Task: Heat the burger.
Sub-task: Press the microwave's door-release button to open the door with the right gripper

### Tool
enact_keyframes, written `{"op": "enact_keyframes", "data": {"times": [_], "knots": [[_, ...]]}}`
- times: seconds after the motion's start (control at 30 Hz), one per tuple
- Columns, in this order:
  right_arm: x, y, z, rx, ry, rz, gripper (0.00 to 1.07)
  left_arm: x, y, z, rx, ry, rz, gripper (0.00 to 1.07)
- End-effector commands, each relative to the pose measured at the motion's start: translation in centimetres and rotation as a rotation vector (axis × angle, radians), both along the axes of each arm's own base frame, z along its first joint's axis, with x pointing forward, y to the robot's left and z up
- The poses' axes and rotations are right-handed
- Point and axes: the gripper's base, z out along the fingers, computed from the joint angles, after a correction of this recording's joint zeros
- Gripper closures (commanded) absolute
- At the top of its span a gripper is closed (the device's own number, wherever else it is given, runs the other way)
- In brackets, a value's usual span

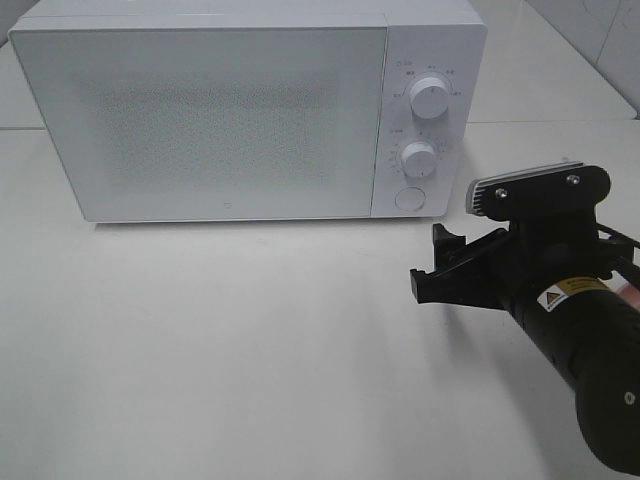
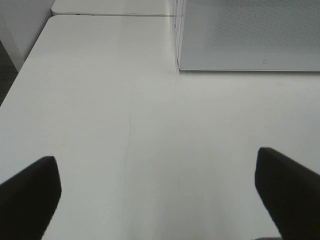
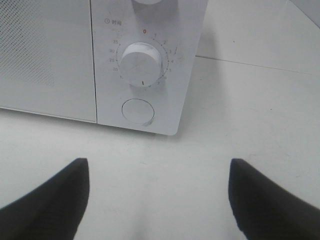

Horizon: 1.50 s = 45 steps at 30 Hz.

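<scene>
Overhead, white microwave (image 1: 220,110) at the back of a white table (image 1: 250,360), door (image 1: 200,120) shut, frosted and dotted, nothing readable through it. Control strip right of the door: upper knob (image 1: 430,97), lower knob (image 1: 418,158), round button (image 1: 408,198) beneath. Right gripper (image 1: 432,260) low over the table, in front of the control strip and a little to its right, near the microwave but apart from it. Black fingers spread wide, nothing between them. Left gripper outside this view altogether.

Right wrist view, closer on the same corner. Lower knob (image 3: 142,62) ringed with numbers too small to read overhead. Red zero on the side away from the round button (image 3: 138,111), dark mark on the knob turned toward it. Only a sliver of the upper knob (image 3: 150,1) at the frame edge. Right gripper (image 3: 159,170) facing the round button, fingers (image 3: 45,200) well apart, bare table between, holding nothing.

Left wrist view, sole source for the left gripper (image 2: 155,165). Fingers (image 2: 287,190) at full spread, empty, over bare table (image 2: 100,100), off the left front corner of the microwave (image 2: 250,35) and well short of it. Seam to a second tabletop (image 2: 110,6) behind.

Burger: not to be seen in any of the three views; whereabouts cannot be told.
</scene>
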Motion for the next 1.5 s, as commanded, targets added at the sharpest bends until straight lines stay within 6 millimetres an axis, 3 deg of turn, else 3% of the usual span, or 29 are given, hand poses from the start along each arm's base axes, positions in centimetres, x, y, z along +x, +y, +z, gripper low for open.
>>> {"op": "enact_keyframes", "data": {"times": [0.03,0.23,0.5,0.87,1.1,1.37,1.5], "knots": [[0.23,0.31,0.17,0.013,-0.013,-0.007,0.32,-0.31,-0.05,0.08,-0.003,-0.035,0.001,0.09],[0.28,0.29,0.25,0.114,-0.018,-0.046,0.32,-0.31,-0.05,0.08,-0.003,-0.035,0.001,0.09],[0.28,0.29,0.25,0.422,-0.006,-0.151,0.41,-0.31,-0.05,0.08,-0.003,-0.035,0.001,0.09],[0.28,0.29,0.25,0.933,0.013,-0.325,0.66,-0.31,-0.05,0.08,-0.003,-0.035,0.001,0.09],[0.28,0.29,0.25,1.262,0.027,-0.437,0.89,-0.31,-0.05,0.08,-0.003,-0.035,0.001,0.09],[0.25,0.31,-0.09,1.407,0.049,-0.502,1.07,-0.31,-0.05,0.08,-0.003,-0.035,0.001,0.09],[0.24,0.3,-0.1,1.485,0.052,-0.531,1.07,-0.31,-0.05,0.08,-0.003,-0.035,0.001,0.09]]}}
